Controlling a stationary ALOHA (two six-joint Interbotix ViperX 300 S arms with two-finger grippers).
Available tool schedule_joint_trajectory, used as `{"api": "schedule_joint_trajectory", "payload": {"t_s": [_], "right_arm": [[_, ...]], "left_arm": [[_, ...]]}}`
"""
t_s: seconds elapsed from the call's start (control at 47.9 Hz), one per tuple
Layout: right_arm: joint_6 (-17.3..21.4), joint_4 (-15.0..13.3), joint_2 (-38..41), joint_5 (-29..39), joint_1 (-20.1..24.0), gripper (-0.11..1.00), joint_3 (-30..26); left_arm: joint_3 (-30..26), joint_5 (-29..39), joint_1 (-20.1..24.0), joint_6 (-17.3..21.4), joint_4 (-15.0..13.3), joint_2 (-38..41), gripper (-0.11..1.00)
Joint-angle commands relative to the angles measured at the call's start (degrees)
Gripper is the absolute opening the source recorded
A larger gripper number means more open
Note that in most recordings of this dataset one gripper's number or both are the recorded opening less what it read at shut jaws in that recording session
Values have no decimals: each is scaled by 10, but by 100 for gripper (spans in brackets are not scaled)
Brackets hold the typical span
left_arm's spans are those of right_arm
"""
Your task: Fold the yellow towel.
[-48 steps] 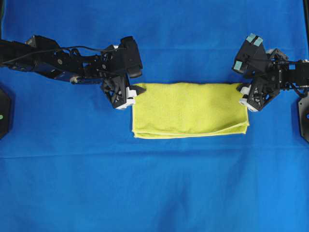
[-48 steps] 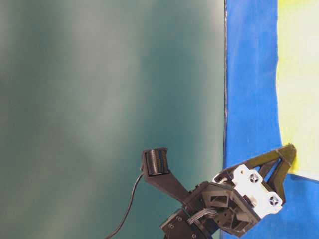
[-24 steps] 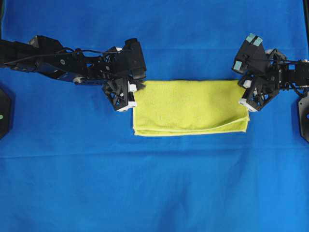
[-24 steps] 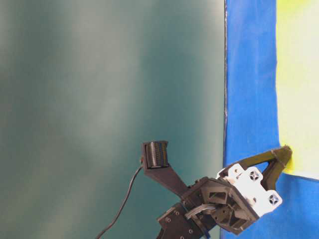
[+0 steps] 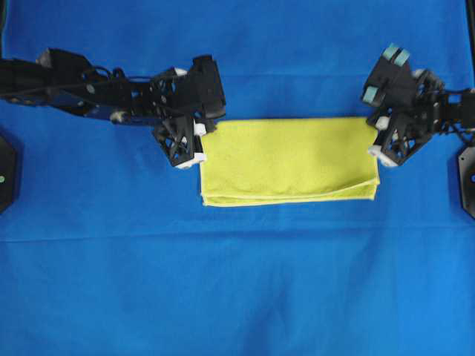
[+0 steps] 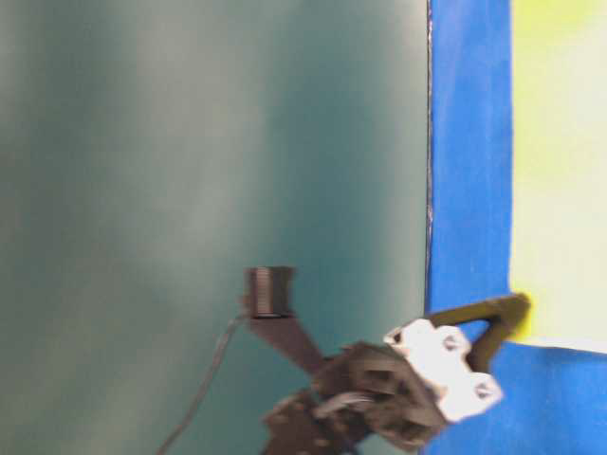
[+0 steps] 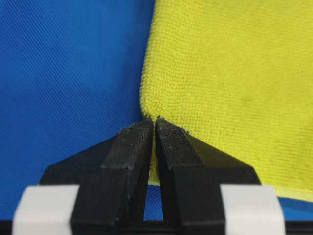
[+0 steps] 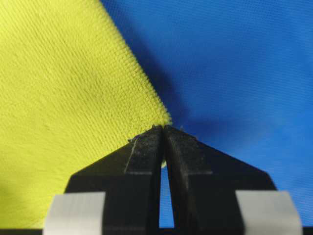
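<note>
The yellow towel [image 5: 288, 160], folded in half into a long band, lies on the blue cloth [image 5: 237, 282] (nearer its far edge). The left gripper [image 5: 199, 133] pinches the towel's far left corner, and the right gripper [image 5: 375, 127] is clamped on its far right corner.

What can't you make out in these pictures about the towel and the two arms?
- Towel layer count: overhead view shows stacked edges along the near side only, too fine to count.
- Towel's far end: cut off by the right edge in the table-level view, which is also motion-blurred.
- Right gripper: absent from the table-level view.
- How much cloth the left gripper pinches: its shut jaws cover the corner.
- Arm bases: cut off overhead by the side edges.
</note>
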Motion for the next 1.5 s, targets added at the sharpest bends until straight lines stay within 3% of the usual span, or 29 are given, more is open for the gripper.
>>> {"api": "schedule_joint_trajectory", "payload": {"t_s": [0.0, 0.167, 0.376, 0.69, 0.961, 1.066, 1.275, 1.483], "right_arm": [[0, -2, -48, 31, 1, 2, -18], [-1, -1, -129, 88, 15, 2, -35], [0, -1, -196, 144, 42, 2, -62], [6, -3, -176, 148, 43, 2, -69], [6, -48, -142, 133, -37, 2, -81], [5, -72, -121, 94, -83, 2, -91], [-4, -91, -54, 13, -158, 2, -139], [-4, -117, 32, -29, -176, 2, -215]], "left_arm": [[-23, 33, 1, -1, 0, -47, 2], [-40, 80, -5, -1, 0, -105, 2], [-42, 83, -17, 0, 0, -149, 2], [-38, 83, -20, -2, 0, -155, 2], [-37, 25, -80, -2, 0, -151, 2], [-43, -17, -114, -1, 1, -143, 2], [-69, -90, -165, 1, 0, -105, 2], [-127, -125, -191, 3, 1, -52, 2]]}}
